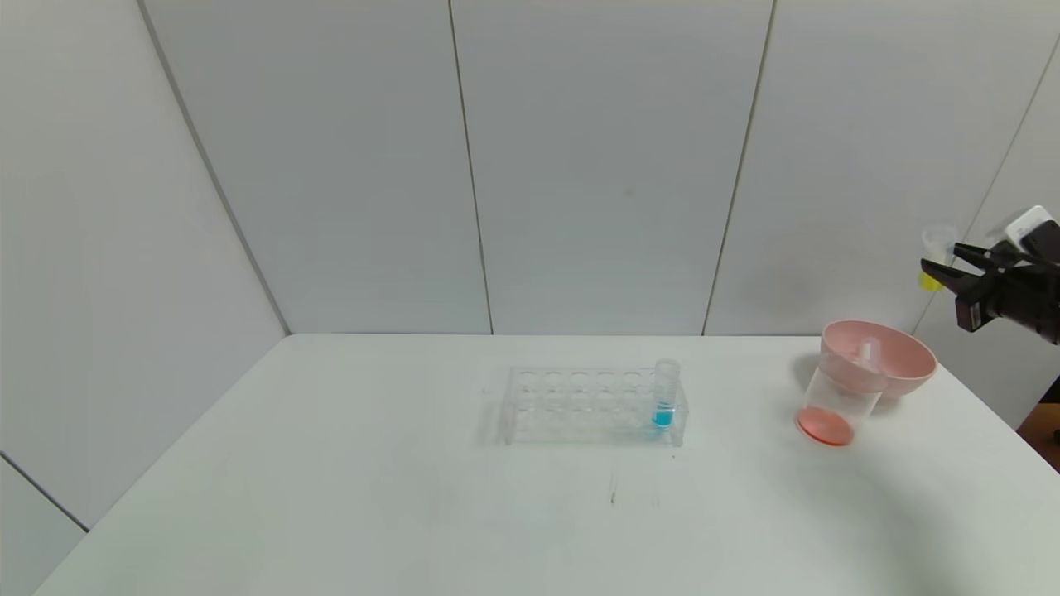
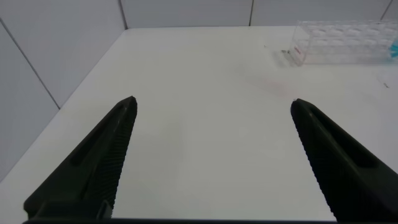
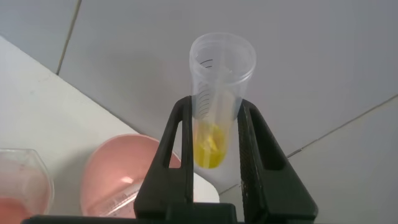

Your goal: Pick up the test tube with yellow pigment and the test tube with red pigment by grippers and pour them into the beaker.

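The right gripper point(image 1: 940, 266) hangs above the pink bowl point(image 1: 903, 358), its jaws grasping the test tube with yellow pigment point(image 3: 216, 99) upright. The left gripper point(image 2: 211, 109) hovers over the counter point(image 1: 331, 497), jaws released.

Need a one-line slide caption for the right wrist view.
Right end effector shut on the upright test tube of yellow liquid, above the pink bowl and the beaker.
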You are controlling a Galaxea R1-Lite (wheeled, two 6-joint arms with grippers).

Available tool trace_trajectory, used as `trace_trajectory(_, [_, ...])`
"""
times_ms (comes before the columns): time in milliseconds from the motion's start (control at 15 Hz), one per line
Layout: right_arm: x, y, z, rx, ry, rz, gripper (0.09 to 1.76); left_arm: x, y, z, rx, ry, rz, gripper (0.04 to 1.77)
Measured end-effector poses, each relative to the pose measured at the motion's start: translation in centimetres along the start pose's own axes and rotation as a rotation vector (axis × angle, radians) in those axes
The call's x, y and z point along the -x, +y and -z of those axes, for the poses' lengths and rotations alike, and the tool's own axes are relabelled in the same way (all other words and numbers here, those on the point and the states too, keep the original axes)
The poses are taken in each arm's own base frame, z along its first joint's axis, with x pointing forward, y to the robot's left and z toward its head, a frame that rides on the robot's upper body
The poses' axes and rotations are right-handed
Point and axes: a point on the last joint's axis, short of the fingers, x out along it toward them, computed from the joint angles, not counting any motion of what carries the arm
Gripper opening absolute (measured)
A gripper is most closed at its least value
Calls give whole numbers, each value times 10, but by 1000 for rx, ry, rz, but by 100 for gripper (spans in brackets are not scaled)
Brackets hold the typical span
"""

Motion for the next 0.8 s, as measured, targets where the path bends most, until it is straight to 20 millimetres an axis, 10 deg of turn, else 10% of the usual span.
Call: trace_trajectory(800, [16,9,24,196,-19,-135,49,0,0,0,0,0,0,176])
